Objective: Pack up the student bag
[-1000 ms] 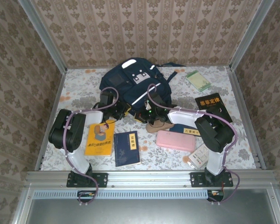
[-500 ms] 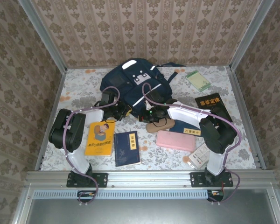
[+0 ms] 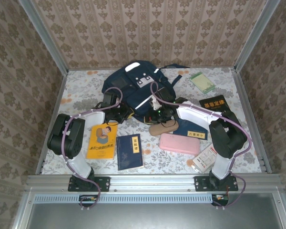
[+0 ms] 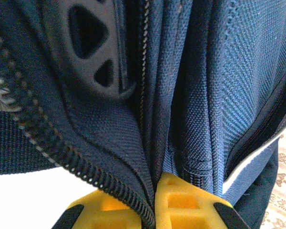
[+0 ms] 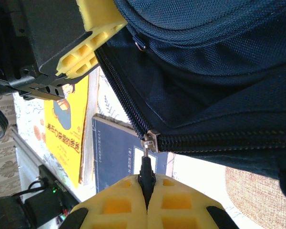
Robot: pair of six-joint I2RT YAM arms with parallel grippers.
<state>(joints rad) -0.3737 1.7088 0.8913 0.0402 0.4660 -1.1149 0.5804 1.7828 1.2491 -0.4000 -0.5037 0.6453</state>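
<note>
Yellow book (image 3: 101, 141) beside navy book (image 3: 129, 151) — pink case (image 3: 179, 143) nearby.

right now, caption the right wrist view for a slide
Right gripper pinches the zipper pull of the navy student bag while the left gripper clamps its fabric

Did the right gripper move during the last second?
Yes. In the top view the right gripper moved slightly to the right, along the student bag.

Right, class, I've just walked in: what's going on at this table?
Two arms are working on the student bag. The left gripper is clamped on its fabric beside the zip, while the right gripper pinches the zipper pull. A yellow book, a blue book and a pink case lie on the table, not yet packed.
</note>
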